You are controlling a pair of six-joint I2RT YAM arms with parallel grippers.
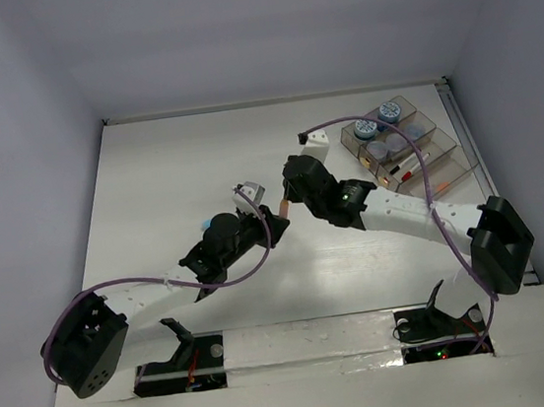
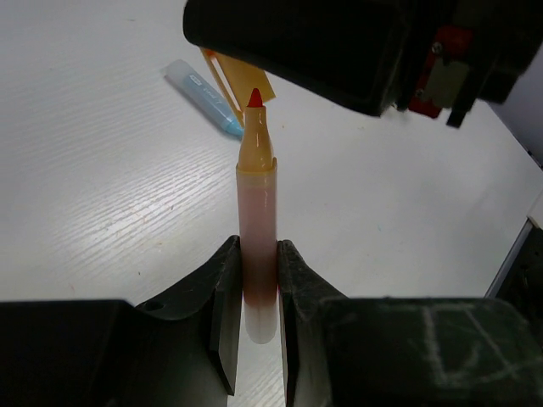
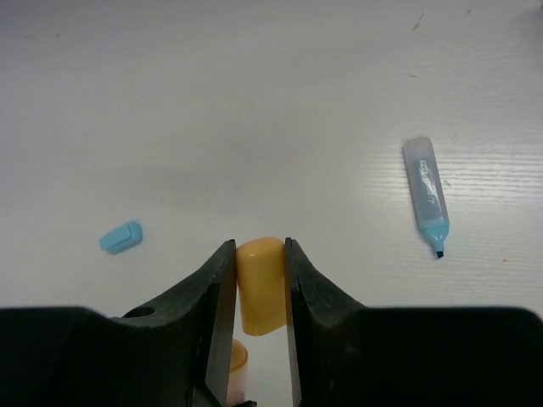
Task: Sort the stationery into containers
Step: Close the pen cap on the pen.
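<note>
Mid-bench, the left gripper (image 2: 257, 284) clamps the uncapped orange highlighter (image 2: 256, 216) tip-out while the right gripper (image 3: 259, 271) pinches its orange cap (image 3: 260, 284) just opposite, seemingly so the pen can be capped before going to the organiser tray (image 1: 461, 165) in the far right corner

Uncapped orange highlighter (image 2: 256, 220), red tip bare, orange cap (image 3: 260, 284) just beyond it; blue highlighter (image 3: 427, 195) and blue cap (image 3: 120, 237) lying apart.
</note>
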